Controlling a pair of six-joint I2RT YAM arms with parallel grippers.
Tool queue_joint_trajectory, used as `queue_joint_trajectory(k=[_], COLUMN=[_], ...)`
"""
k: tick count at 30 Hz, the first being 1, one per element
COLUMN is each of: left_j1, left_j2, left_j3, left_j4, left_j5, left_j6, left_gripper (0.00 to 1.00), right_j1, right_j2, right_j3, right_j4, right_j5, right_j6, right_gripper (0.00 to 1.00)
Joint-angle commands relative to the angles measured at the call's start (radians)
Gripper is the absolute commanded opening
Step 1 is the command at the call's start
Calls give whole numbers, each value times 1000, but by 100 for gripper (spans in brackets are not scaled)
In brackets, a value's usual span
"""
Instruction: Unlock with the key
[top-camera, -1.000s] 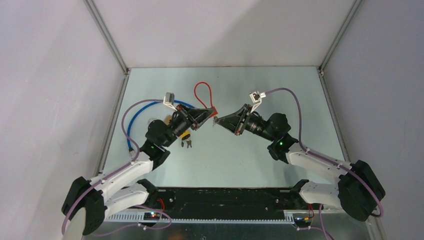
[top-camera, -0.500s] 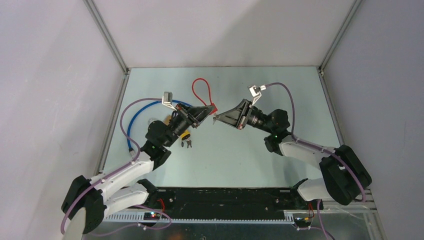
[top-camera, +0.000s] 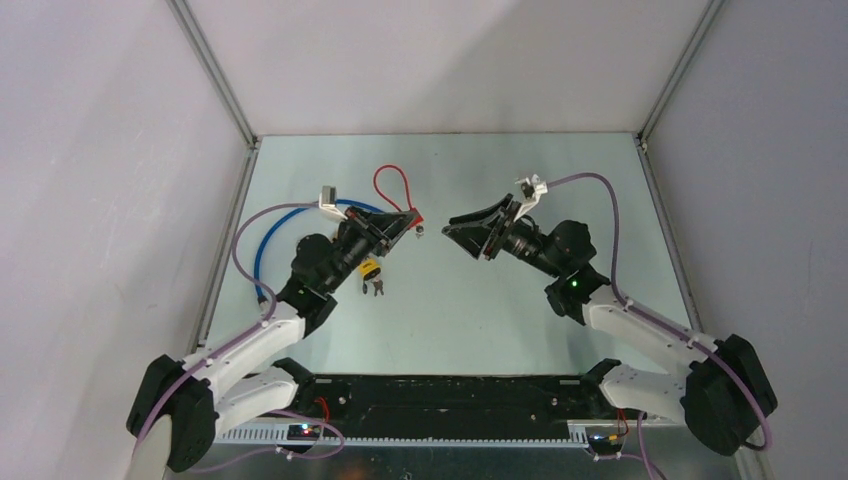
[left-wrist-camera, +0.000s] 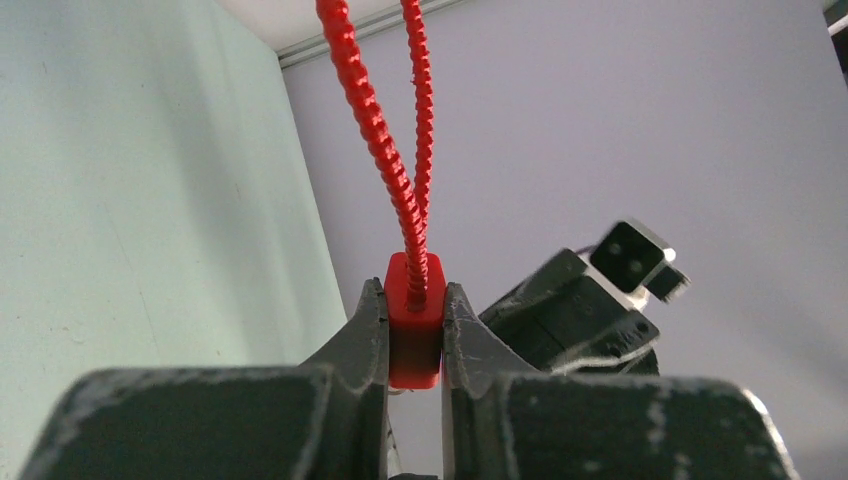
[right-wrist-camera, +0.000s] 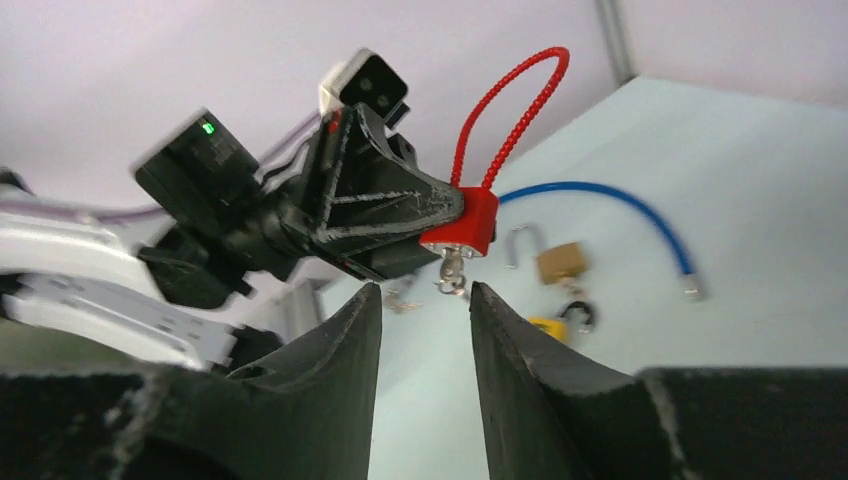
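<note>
A: Count, red block lock with red cable loop (right-wrist-camera: 462, 222)?
B: One, clamped in the left hand (top-camera: 405, 222).
A: Count, small silver key (right-wrist-camera: 452, 272)?
B: More than one, one hanging under that lock. The right hand (right-wrist-camera: 422, 295): parted, empty, near it.

The cable lock (right-wrist-camera: 462, 222) sits between the fingers of the left gripper (left-wrist-camera: 413, 300), the key (right-wrist-camera: 452, 272) hanging beneath it. The right gripper (right-wrist-camera: 424, 300) stands right of the lock, apart; a padlock (top-camera: 370, 268) lies on the table (top-camera: 480, 320) to its left.
</note>
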Motion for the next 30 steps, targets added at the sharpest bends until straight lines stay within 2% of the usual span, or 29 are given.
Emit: queue_joint_trajectory(k=[1, 4, 11, 15, 22, 30], left_j1=[5, 5, 5, 5, 5, 6], left_j2=[9, 15, 27, 18, -4, -16], left_j3=[54, 60, 78, 84, 89, 88], left_j4=[12, 3, -14, -25, -48, -54], left_j5=[-10, 0, 39, 53, 63, 68], left_j6=[-25, -42, -61, -65, -62, -61], left_gripper=[0, 0, 0, 0, 0, 0], right_j1=[92, 171, 338, 373, 407, 430], right_j2=[-75, -77, -6, 58, 125, 173], right_j3=[13, -1, -2, -2, -2, -3], right_j4=[-147, -145, -27, 44, 100, 163], right_j5=[161, 241, 385, 442, 569, 632], right_j6=[-399, -692, -1115, -1217, -1291, -1366], right_gripper=[43, 45, 48, 49, 46, 33])
